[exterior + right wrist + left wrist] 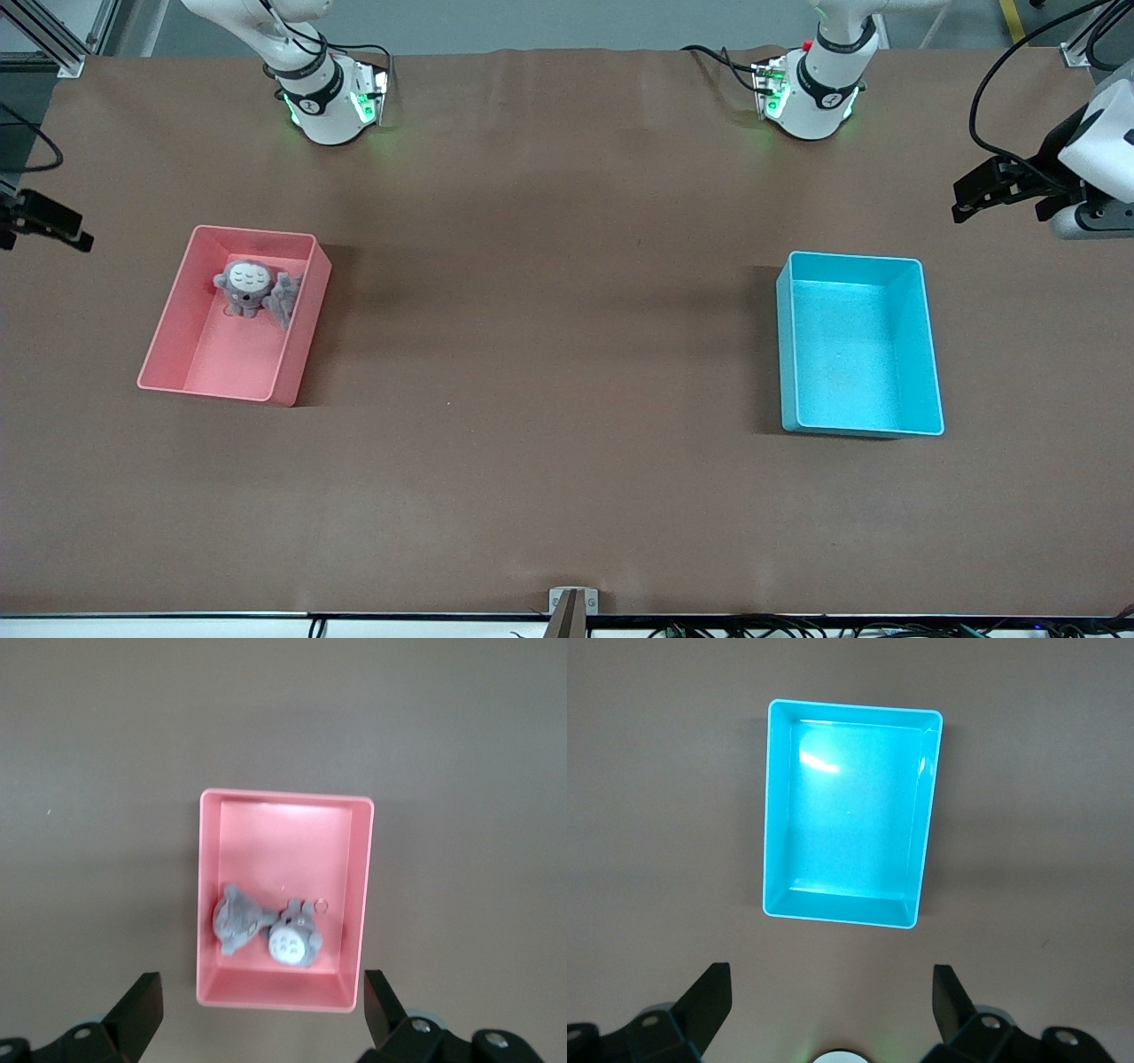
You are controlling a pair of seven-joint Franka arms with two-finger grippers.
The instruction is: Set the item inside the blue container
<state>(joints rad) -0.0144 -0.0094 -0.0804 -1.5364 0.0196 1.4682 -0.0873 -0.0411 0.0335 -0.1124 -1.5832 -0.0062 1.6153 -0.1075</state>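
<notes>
The blue container sits with nothing in it toward the left arm's end of the table; the left wrist view shows it from above. Two grey plush toys lie in a pink bin toward the right arm's end: one with a white belly and a plain grey one. The right wrist view shows the same pair, white-bellied toy beside grey toy. My left gripper hangs open over the table's end, off to the side of the blue container. My right gripper hangs open over the other end, beside the pink bin.
Brown table cover spreads between the two bins. Both arm bases stand along the table edge farthest from the front camera. A small bracket sits at the nearest edge.
</notes>
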